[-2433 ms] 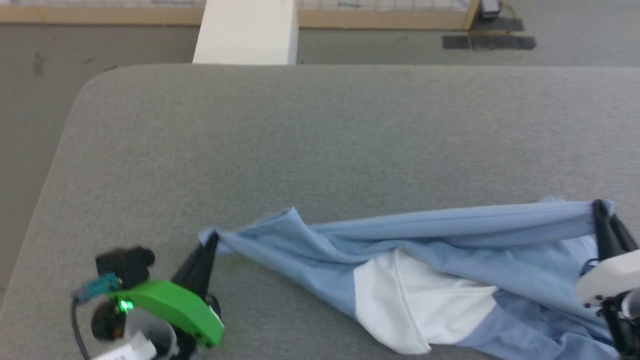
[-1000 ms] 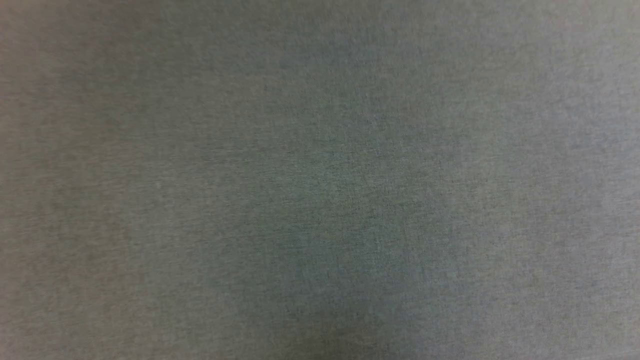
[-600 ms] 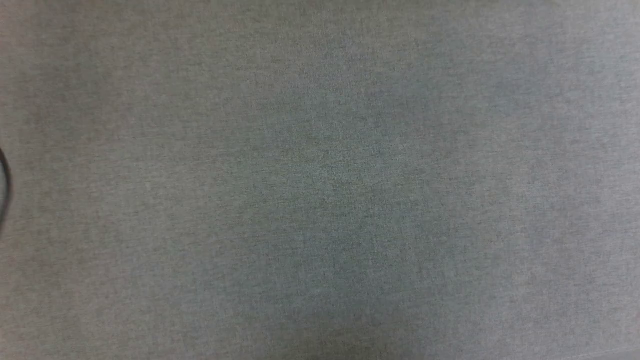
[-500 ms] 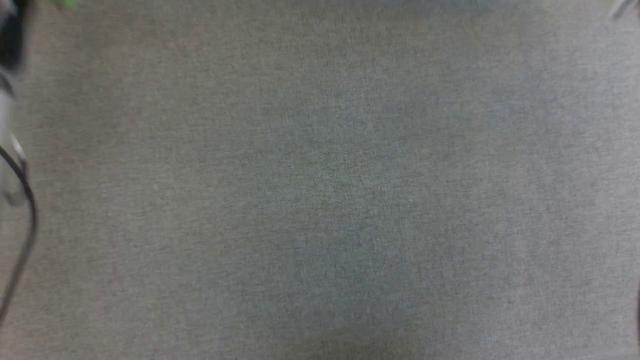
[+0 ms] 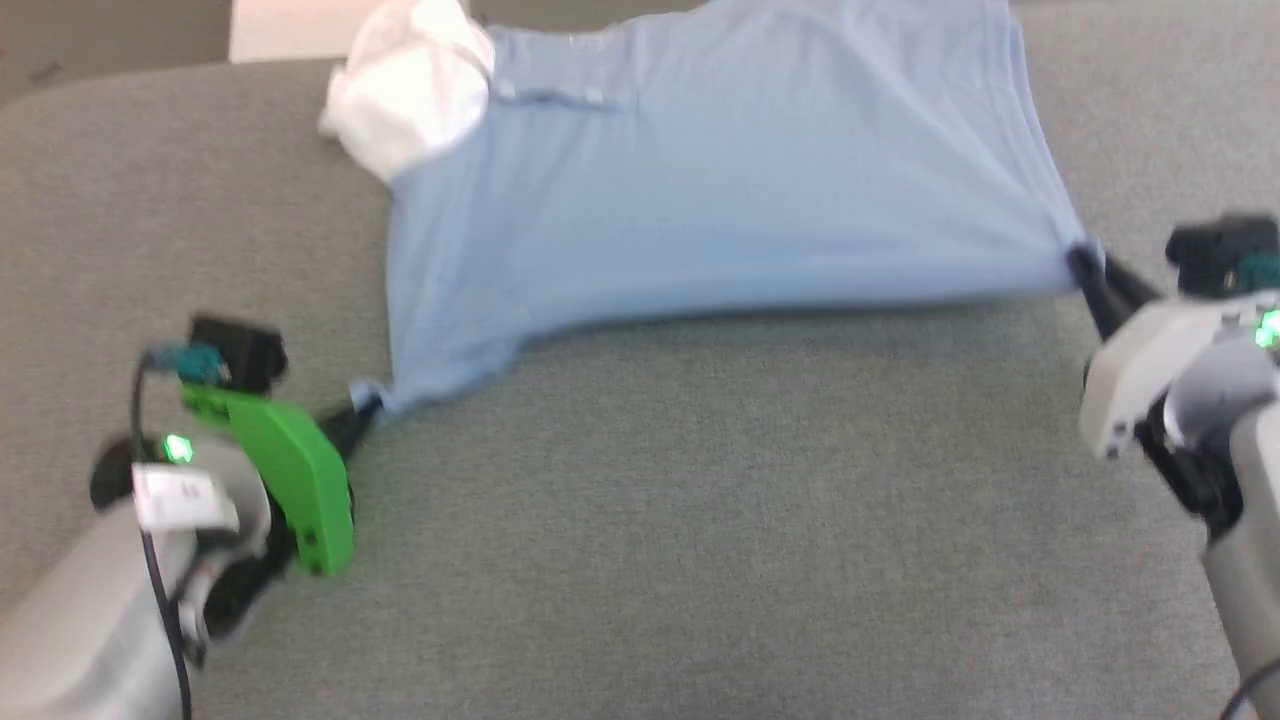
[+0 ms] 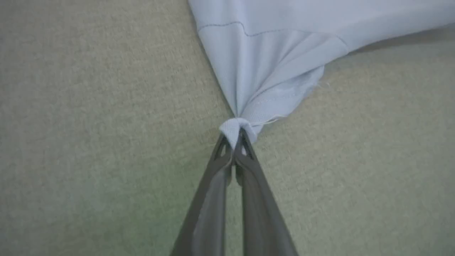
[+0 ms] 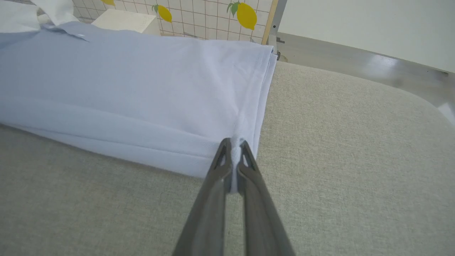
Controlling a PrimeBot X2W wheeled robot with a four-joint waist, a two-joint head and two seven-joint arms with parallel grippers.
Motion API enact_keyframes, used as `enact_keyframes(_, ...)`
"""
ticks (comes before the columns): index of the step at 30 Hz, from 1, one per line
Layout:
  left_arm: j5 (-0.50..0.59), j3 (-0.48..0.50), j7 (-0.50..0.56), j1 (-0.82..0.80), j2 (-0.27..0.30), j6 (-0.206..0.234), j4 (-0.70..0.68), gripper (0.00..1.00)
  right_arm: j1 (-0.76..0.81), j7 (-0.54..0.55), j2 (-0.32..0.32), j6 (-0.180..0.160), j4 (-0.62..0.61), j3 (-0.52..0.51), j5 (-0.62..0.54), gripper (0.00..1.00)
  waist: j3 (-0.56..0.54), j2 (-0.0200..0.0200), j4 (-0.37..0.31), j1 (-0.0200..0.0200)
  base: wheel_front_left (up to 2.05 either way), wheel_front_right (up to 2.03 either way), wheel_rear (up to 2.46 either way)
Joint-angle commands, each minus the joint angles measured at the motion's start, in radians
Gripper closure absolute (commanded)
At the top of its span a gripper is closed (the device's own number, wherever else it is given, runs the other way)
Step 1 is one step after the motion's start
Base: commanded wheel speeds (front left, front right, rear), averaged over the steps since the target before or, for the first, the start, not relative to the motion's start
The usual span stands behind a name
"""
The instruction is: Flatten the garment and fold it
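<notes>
shirt (image 5: pixel 720 170) spread across the far half of the grey table (image 5: pixel 700 540), light blue, stretched between both arms. left end effector (image 5: pixel 362 412) pinched tight on a bunched corner of the cloth at the near left, with a tuft of fabric poking out past the closed tips. right end effector (image 5: pixel 1080 262) clamped on the hem corner at the right edge, cloth squeezed between its fingers. near edge of the shirt runs taut from one grip to the other, a thin shadow under it on the table. white bunch of cloth (image 5: pixel 410 90) crumpled at the shirt's far left corner. lemon-print tiled wall (image 7: pixel 199 14) beyond the table, seen from the right wrist.
</notes>
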Motion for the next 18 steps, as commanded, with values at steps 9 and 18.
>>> enact_keyframes(9,-0.102,0.007,0.073,0.305,0.097,0.160,-0.248,1.00,0.263,0.084,-0.042,-0.002,-0.103,-0.049,0.001,1.00,-0.119,-0.0001,0.053,0.0001,0.00,0.00,0.00)
enact_keyframes(18,-0.184,0.027,0.075,0.553,0.146,0.309,-0.435,1.00,0.490,0.170,-0.025,-0.002,-0.236,-0.169,0.014,1.00,-0.141,-0.0001,0.060,0.0001,0.00,0.00,0.00)
